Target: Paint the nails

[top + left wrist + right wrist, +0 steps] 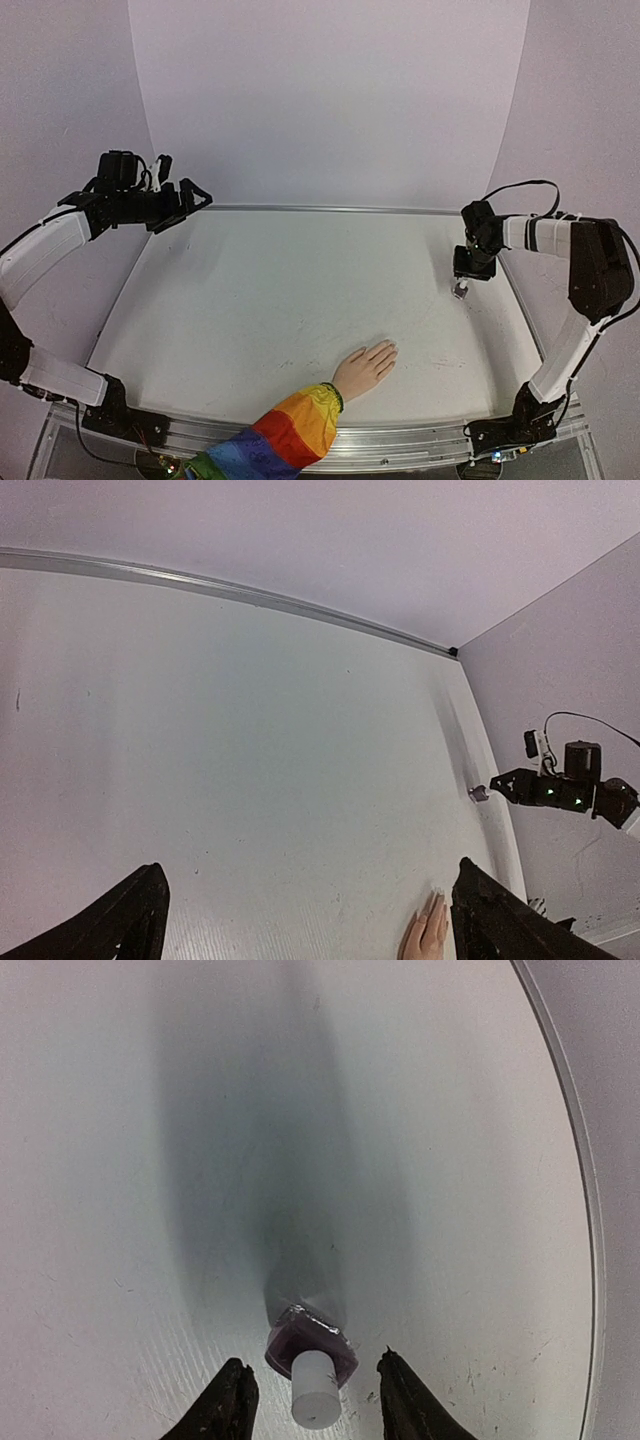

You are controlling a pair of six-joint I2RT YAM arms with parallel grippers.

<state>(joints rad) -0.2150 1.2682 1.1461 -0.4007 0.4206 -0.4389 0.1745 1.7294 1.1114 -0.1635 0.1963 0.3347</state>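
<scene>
A pale mannequin hand (365, 367) in a rainbow-striped sleeve (290, 430) lies palm down at the table's near edge, fingers pointing away. Its nails are too small to tell apart; the hand (425, 935) also shows low in the left wrist view. A small dark polish bottle (310, 1352) with a white cap (316, 1400) stands at the right side of the table (250, 300). My right gripper (312, 1362) hangs over the bottle (461, 290), one finger on each side of the cap with a gap at both, open. My left gripper (185, 185) is raised at the back left, open and empty.
A metal rail (330, 209) runs along the table's far edge, with pale walls behind and at both sides. The right rim (585, 1210) lies close beside the bottle. The right arm (565, 788) reaches in from the right wall side.
</scene>
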